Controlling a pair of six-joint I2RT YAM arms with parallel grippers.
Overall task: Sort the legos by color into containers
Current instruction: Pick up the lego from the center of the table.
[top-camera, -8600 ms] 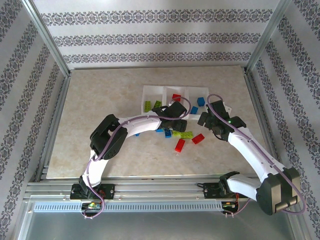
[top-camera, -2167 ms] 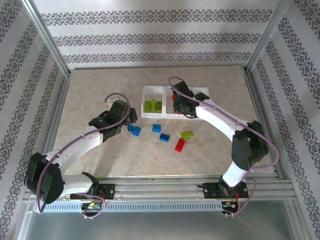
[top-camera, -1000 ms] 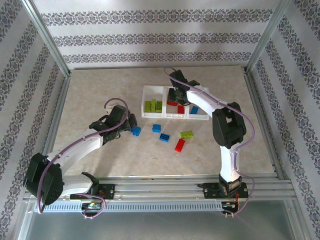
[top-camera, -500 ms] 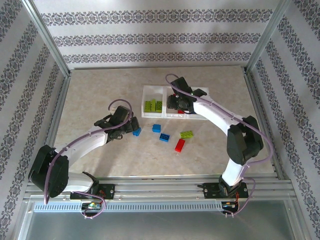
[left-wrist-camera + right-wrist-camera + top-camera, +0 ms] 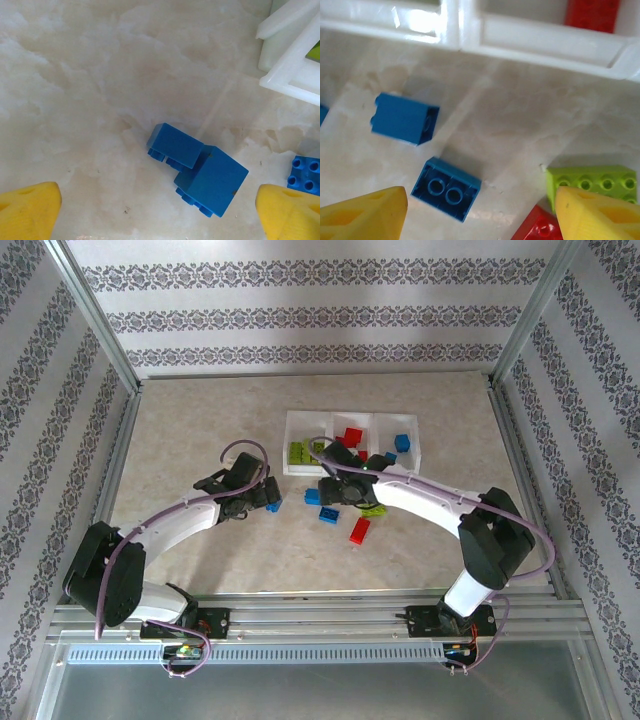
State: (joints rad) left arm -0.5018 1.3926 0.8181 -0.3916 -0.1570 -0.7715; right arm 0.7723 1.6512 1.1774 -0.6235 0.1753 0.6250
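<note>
White tray [image 5: 288, 430], top view: green bricks in its left box, red in the middle, blue on the right.
Left gripper [image 5: 263, 497], top view: right by the blue pair [image 5: 272, 506] on the table. It is the nearer arm for them.
Left wrist view: yellow fingers [image 5: 27, 212] wide apart, holding nothing. The blue pair lies between them, a bit ahead, its long side slanting across the gap.
Right wrist view: right gripper [image 5: 480, 220] wide, empty. A two-stud blue brick [image 5: 447, 189] sits just ahead, closer to its left finger.

Left arm [image 5: 170, 520] and right arm [image 5: 425, 498] reach inward; left fingers [image 5: 27, 207], right fingers [image 5: 360, 215] spread (empty).
</note>
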